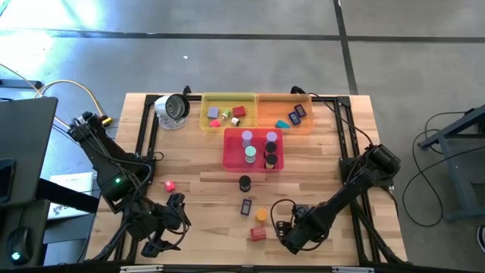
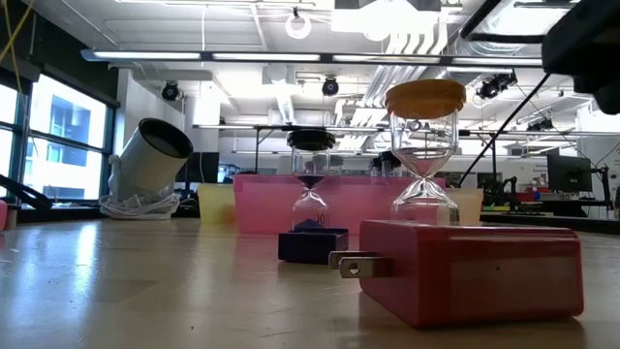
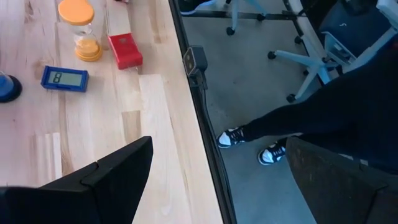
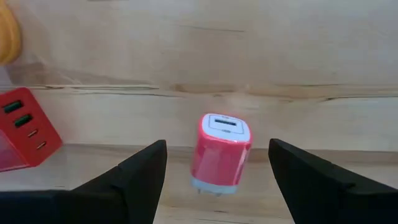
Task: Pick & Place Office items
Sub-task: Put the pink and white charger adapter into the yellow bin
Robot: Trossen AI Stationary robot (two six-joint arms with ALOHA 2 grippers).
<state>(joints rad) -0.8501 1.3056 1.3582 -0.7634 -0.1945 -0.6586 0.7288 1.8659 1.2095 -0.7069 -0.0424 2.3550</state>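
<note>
Loose office items stand on the wooden table near its front: a black-capped hourglass [image 1: 245,183], a blue display piece [image 1: 246,206], an orange-capped hourglass [image 1: 261,215], a red plug block [image 1: 258,233] and a small red piece [image 1: 170,185]. My right gripper [image 4: 217,180] points down, open, with a pink-and-white charger [image 4: 221,152] on the table between its fingers and apart from both. My right gripper [image 1: 289,231] hides this charger in the high view. My left gripper [image 3: 211,180] hangs open over the table's near edge with nothing in it.
At the back stand a yellow tray [image 1: 204,121] and an orange tray [image 1: 303,125], a pink tray [image 1: 231,163] in front of them, all holding small pieces. A round silver-rimmed object [image 1: 173,110] lies at the far left. A person's legs [image 3: 292,118] show beyond the near edge.
</note>
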